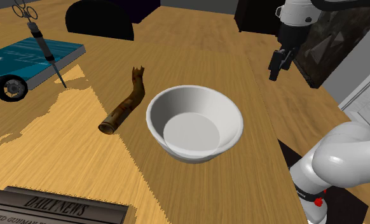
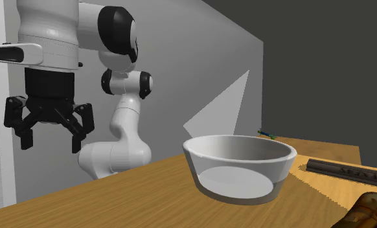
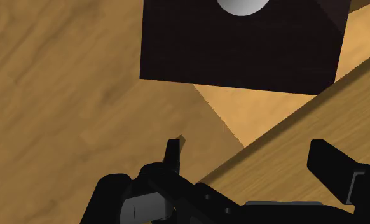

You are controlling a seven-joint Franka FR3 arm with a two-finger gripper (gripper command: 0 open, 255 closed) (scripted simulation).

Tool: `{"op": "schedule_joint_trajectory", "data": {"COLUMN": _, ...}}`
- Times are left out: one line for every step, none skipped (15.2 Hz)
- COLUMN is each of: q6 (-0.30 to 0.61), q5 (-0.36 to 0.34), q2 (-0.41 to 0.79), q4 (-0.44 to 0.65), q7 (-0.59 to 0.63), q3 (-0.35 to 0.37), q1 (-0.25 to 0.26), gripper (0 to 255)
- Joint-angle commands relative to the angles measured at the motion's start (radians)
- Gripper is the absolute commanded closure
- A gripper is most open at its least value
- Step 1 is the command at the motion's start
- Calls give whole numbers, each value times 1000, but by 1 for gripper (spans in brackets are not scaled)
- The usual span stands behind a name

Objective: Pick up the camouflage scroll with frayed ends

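Your gripper (image 2: 50,142) is hanging open, empty. In the shoulder view the scroll (image 1: 123,105) is lying diagonally beside the bowl (image 1: 157,127), frayed end pointing upper-right.

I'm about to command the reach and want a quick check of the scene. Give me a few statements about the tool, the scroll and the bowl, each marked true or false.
1. The tool is open and holds nothing. True.
2. The scroll lies inside the bowl. False: it lies on the table beside the bowl, on the shoulder view's left of it.
3. The tool is touching the scroll. False: it hangs in the air on the other side of the bowl, toward the shoulder view's upper right.
4. The bowl has nothing in it. True.
5. A newspaper lies at the shoulder view's lower left. True.
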Motion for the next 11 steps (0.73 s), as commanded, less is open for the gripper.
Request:
{"op": "schedule_joint_trajectory", "data": {"q6": 0, "q5": 0, "q2": 0, "q4": 0, "q7": 0, "q3": 0, "q1": 0, "gripper": 0}}
{"op": "schedule_joint_trajectory", "data": {"q6": 7, "q5": 21, "q2": 12, "q4": 5, "q7": 32, "q3": 20, "q1": 4, "gripper": 0}}
{"op": "schedule_joint_trajectory", "data": {"q6": 14, "q5": 41, "q2": 25, "q4": 12, "q7": 64, "q3": 41, "q1": 8, "gripper": 0}}
{"op": "schedule_joint_trajectory", "data": {"q6": 21, "q5": 60, "q2": 40, "q4": 19, "q7": 96, "q3": 61, "q1": 11, "gripper": 0}}
{"op": "schedule_joint_trajectory", "data": {"q6": 29, "q5": 78, "q2": 55, "q4": 28, "q7": 128, "q3": 81, "q1": 15, "gripper": 0}}
{"op": "schedule_joint_trajectory", "data": {"q6": 38, "q5": 96, "q2": 72, "q4": 38, "q7": 159, "q3": 101, "q1": 18, "gripper": 0}}
{"op": "schedule_joint_trajectory", "data": {"q6": 46, "q5": 113, "q2": 90, "q4": 49, "q7": 190, "q3": 120, "q1": 21, "gripper": 0}}
{"op": "schedule_joint_trajectory", "data": {"q6": 55, "q5": 129, "q2": 109, "q4": 62, "q7": 221, "q3": 140, "q1": 23, "gripper": 0}}
{"op": "schedule_joint_trajectory", "data": {"q6": 64, "q5": 144, "q2": 130, "q4": 76, "q7": 252, "q3": 159, "q1": 25, "gripper": 0}}
{"op": "schedule_joint_trajectory", "data": {"q6": 73, "q5": 158, "q2": 151, "q4": 91, "q7": 283, "q3": 179, "q1": 27, "gripper": 0}}
{"op": "schedule_joint_trajectory", "data": {"q6": 83, "q5": 171, "q2": 173, "q4": 107, "q7": 314, "q3": 198, "q1": 28, "gripper": 0}}
